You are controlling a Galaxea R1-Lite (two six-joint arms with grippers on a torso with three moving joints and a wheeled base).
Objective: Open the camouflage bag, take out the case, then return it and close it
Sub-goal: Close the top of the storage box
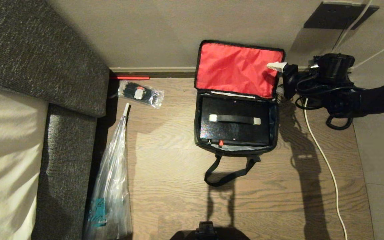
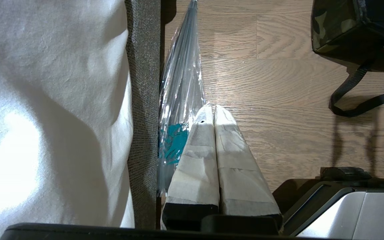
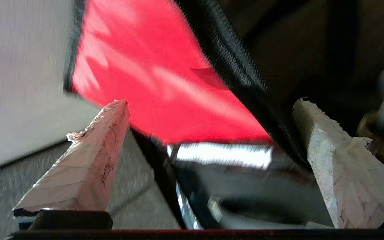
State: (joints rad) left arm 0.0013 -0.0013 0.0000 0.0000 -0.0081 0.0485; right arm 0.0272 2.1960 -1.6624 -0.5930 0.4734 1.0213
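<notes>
Standing open on the wooden floor (image 1: 165, 186), the camouflage bag (image 1: 235, 133) has its red-lined lid (image 1: 237, 68) propped upright against the wall, and the case (image 1: 234, 125) lies flat inside, filling the compartment almost edge to edge. A black carry handle (image 1: 234, 119) with pale end caps runs across the top of the case, parallel to the wall and to the bag's long side.

The right hand (image 1: 280, 68) hovers at the lid's right edge, its taped fingers (image 3: 88, 160) spread wide with nothing between them; in the right wrist view the red lining and the black zipper trim sit in the gap, though I cannot tell whether either finger touches the fabric. From this hand the case lies down and toward the robot's left, its handle pointing roughly along the line from the hand into the bag. By my reading, the opening step is done and lifting out the case comes next, so the hand would have to drop past the lid and turn so its fingers straddle the handle crosswise.

The left hand (image 2: 213, 110) is parked with its fingers pressed together, near a folded clear plastic umbrella (image 2: 182, 83) beside the sofa (image 2: 142, 100), well apart from the camouflage bag. The right arm is much the nearer.
</notes>
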